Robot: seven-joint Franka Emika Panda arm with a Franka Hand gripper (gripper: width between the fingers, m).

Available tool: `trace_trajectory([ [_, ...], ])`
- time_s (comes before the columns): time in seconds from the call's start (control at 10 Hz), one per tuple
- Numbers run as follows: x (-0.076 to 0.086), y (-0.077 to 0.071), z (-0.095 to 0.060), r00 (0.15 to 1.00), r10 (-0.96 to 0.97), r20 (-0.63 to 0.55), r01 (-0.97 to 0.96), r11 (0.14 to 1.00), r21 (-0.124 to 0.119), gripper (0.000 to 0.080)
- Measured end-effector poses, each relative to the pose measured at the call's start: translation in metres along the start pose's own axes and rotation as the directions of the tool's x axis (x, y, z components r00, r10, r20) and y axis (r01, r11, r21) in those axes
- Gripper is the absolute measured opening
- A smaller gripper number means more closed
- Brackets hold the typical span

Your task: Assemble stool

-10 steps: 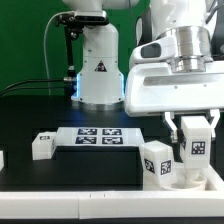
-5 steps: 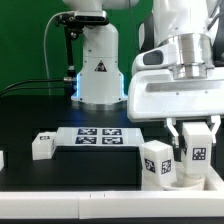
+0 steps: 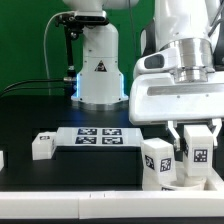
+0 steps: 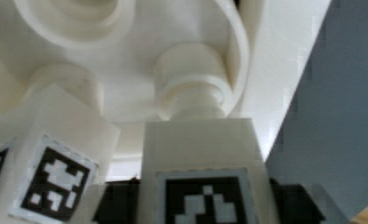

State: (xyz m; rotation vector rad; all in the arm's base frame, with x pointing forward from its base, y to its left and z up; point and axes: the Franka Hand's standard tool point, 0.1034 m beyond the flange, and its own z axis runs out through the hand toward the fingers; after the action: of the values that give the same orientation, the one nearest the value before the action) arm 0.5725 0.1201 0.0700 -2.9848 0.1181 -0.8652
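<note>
At the exterior view's right, my gripper (image 3: 197, 152) is shut on a white tagged stool leg (image 3: 197, 158), held upright over the white round seat (image 3: 176, 184) at the table's front edge. A second leg (image 3: 155, 160) stands on the seat just to its left. In the wrist view the held leg (image 4: 207, 150) fills the middle, its tag between my dark fingers (image 4: 124, 205). Its threaded end (image 4: 195, 95) points into the seat's curved underside (image 4: 83, 50), and the second leg (image 4: 48, 165) stands beside it. A loose leg (image 3: 42, 146) lies at the left.
The marker board (image 3: 98, 136) lies flat in the middle of the black table. The white robot base (image 3: 98, 70) stands behind it. Another small white part (image 3: 2, 158) shows at the exterior view's left edge.
The hand with the held leg has shifted slightly toward the exterior view's right and a little lower. The seat and the second leg have shifted slightly too. Nothing else has moved.
</note>
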Motion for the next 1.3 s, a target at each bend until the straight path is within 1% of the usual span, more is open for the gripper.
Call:
trace_trajectory([
  [0.1, 0.0, 0.0, 0.0, 1.0, 0.002, 0.002, -0.002, 1.0, -0.002, 0.0333],
  [0.2, -0.002, 0.001, 0.001, 1.0, 0.003, 0.013, -0.003, 1.0, -0.003, 0.0393],
  [0.3, -0.002, 0.001, 0.001, 1.0, 0.003, 0.015, -0.003, 1.0, -0.003, 0.053],
  [0.4, -0.002, 0.001, 0.001, 1.0, 0.003, 0.015, -0.003, 1.0, -0.003, 0.053],
  [0.5, -0.002, 0.001, 0.001, 1.0, 0.003, 0.015, -0.003, 1.0, -0.003, 0.0624],
  [0.6, -0.003, 0.001, 0.001, 1.0, 0.003, 0.015, -0.003, 1.0, -0.003, 0.0642],
  [0.8, -0.003, 0.001, 0.001, 1.0, 0.003, 0.016, -0.003, 1.0, -0.003, 0.0648],
  [0.9, -0.005, 0.001, 0.002, 0.998, 0.01, 0.065, -0.01, 1.0, -0.003, 0.0649],
  [1.0, 0.005, 0.001, -0.005, 0.991, 0.03, 0.129, -0.031, 1.0, 0.004, 0.0649],
  [1.1, 0.012, 0.003, -0.011, 0.985, 0.054, 0.163, -0.056, 0.998, 0.005, 0.0649],
  [1.2, 0.008, 0.004, -0.012, 0.966, 0.087, 0.244, -0.089, 0.996, -0.001, 0.0649],
  [1.3, 0.006, 0.004, -0.013, 0.931, 0.135, 0.34, -0.137, 0.99, -0.017, 0.0649],
])
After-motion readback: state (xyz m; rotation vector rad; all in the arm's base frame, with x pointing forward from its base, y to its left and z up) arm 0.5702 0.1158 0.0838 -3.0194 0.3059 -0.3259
